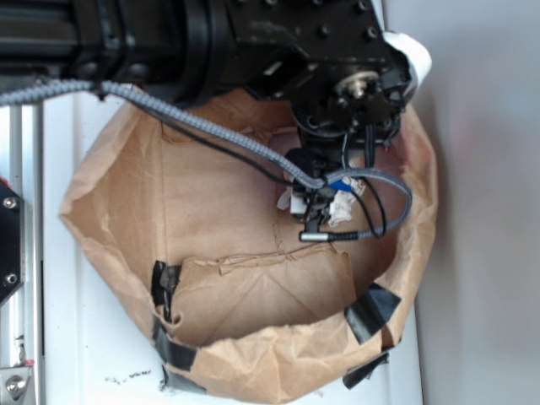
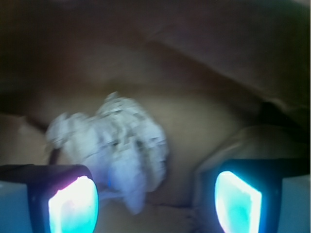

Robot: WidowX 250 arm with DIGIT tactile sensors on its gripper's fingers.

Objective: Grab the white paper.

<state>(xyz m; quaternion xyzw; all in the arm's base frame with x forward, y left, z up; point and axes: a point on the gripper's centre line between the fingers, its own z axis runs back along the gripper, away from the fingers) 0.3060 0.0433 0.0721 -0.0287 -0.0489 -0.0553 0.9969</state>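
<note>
Currently, the approach step is in hand: the end effector (image 2: 155,194) hangs released inside the brown paper bag (image 1: 211,202), the white paper (image 2: 114,145) lying on the bag's floor nearer one finger, so centering, descent and closure are needed next.

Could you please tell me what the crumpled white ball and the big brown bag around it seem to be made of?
The crumpled white ball looks like thin, matte paper or tissue: fine creases with grey shadows and ragged edges. The big brown bag appears to be kraft paper with a dull finish, judging by its sharp folds, wrinkled rolled-down rim and seam lines. The black strips on its rim look like glossy tape, though I cannot be sure.
</note>
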